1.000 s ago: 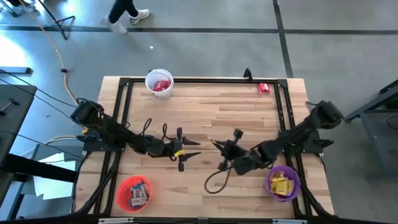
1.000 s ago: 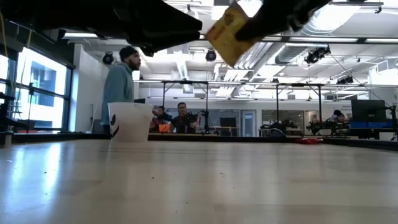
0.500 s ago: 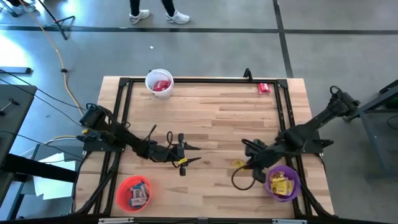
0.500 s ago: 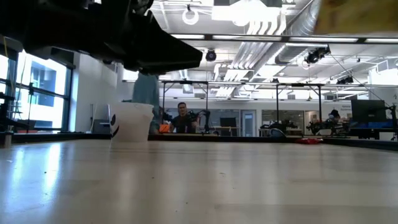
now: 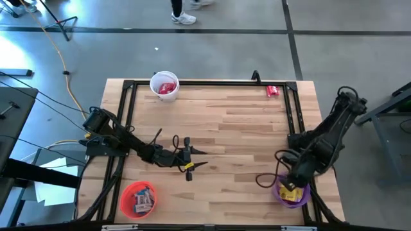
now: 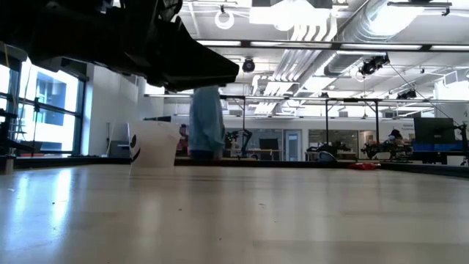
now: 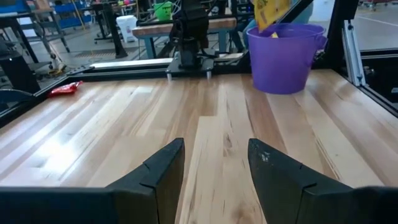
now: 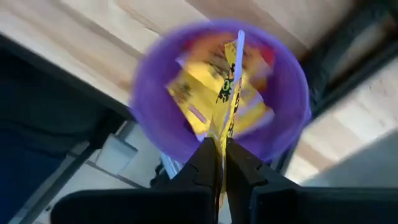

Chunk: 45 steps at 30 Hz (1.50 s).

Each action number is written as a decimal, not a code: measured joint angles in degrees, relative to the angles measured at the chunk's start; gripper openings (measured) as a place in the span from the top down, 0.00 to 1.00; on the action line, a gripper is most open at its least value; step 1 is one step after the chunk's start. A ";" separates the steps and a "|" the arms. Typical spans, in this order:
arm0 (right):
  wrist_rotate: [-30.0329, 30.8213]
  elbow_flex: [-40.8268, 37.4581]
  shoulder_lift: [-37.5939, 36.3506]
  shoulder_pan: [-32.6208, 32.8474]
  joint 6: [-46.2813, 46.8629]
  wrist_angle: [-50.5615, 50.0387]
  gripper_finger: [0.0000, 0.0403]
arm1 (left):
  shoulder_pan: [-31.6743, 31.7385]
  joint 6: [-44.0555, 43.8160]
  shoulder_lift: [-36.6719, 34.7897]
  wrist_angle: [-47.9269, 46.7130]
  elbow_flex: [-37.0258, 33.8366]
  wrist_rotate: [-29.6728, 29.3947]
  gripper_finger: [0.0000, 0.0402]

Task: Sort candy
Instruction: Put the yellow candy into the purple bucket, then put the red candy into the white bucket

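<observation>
— Over at the table's (image 5: 244,122) four o'clock corner, what's around the right gripper (image 5: 290,187)?
— It hangs right above the purple cup (image 5: 290,196), fingers clenched on a yellow packet (image 8: 231,74). Its wrist view shows the packet edge-on, pinched between the two fingers, with more yellow packets in the cup (image 8: 292,93) below it. A dark cable loops in the air just beside the cup, toward nine o'clock.

— And the other arm?
— Left gripper (image 5: 192,158) sits low near the table's middle, slightly toward seven o'clock, fingers (image 7: 158,171) spread apart and holding nothing. Bare wood lies ahead of it, with nothing between it and the purple cup (image 7: 285,56).

— How many cups?
— Three. A white cup (image 5: 164,85) at eleven o'clock with red packets in it, an orange cup (image 5: 138,199) at seven o'clock with blue-and-white bars inside, and the purple one at four o'clock.

— Any candy loose on the table?
— One red packet (image 5: 273,91), at the one o'clock corner, against the black frame rail, well apart from both grippers.

— What can't you make out?
— The counts inside the cups: the packets overlap and are too small to separate. The right arm covers much of the purple cup from above. In the low view the left arm's dark bulk (image 6: 117,44) fills the upper left, and the purple and orange cups do not show there. A person (image 6: 207,121) stands beyond the far edge, behind the white cup (image 6: 152,144); from above only their shoes (image 5: 184,18) appear.
</observation>
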 joint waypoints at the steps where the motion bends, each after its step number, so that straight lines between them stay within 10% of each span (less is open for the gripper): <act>1: -0.99 -0.69 0.13 0.80 2.07 -0.09 0.99 | 0.06 0.00 0.00 0.00 0.00 0.00 0.59; 17: -6.51 -19.02 0.18 3.59 9.46 19.11 0.96 | 0.26 -1.45 0.00 -0.04 0.00 0.00 0.59; 31: -7.01 -13.45 0.29 3.59 8.51 18.14 0.56 | 3.13 -1.73 -0.07 2.02 -3.00 3.78 0.65; 38: 4.36 -6.12 0.26 2.51 -0.11 8.48 0.65 | 7.95 -4.86 -0.04 19.49 -14.69 11.51 0.86; 45: 23.02 -4.44 0.24 -9.66 -27.52 4.65 0.89 | 8.16 -2.42 -0.07 30.85 -19.90 12.31 0.99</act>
